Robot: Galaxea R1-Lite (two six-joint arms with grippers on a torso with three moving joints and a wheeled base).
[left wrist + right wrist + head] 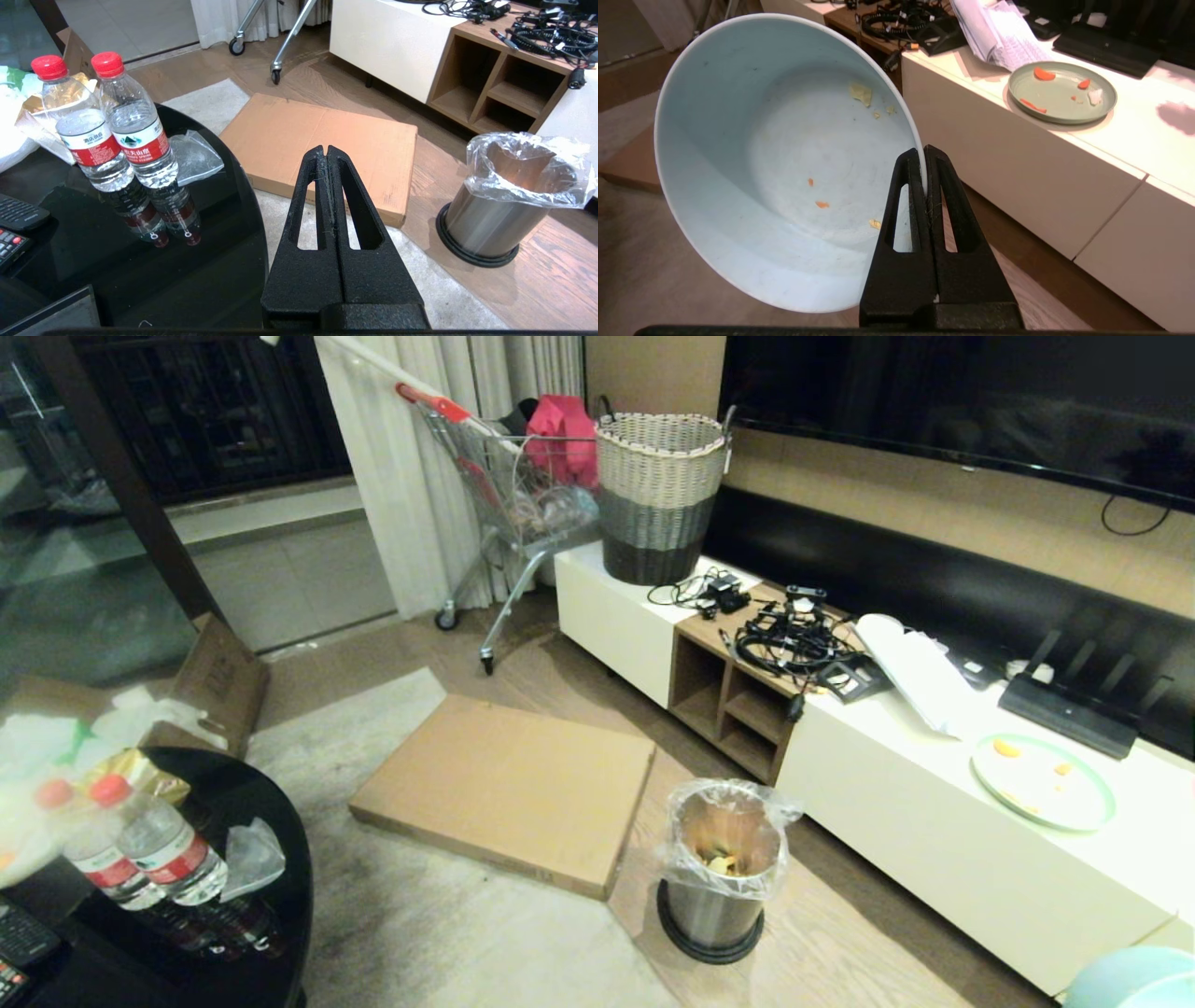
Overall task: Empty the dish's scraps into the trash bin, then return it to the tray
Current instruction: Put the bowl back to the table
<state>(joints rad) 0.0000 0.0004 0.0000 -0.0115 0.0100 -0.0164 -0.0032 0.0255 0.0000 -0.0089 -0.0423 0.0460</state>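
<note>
Only the right wrist view shows the right hand (pixel 926 170) clamped on the tilted pale-blue bowl's (pixel 761 154) rim, level beside the white surface (pixel 1064 154); the left hand (pixel 327 158) is closed, empty.

Trash bin (pixel 719 868) sat on the floor just left of the low cabinet (pixel 943 840), flat cardboard (pixel 509 791) further left, plate (pixel 1043 781) on the cabinet top, wicker basket (pixel 659 495) at its far end.

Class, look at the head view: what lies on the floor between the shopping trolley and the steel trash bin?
A flat cardboard box lies between the shopping trolley and the trash bin, shown in the head view.
</note>
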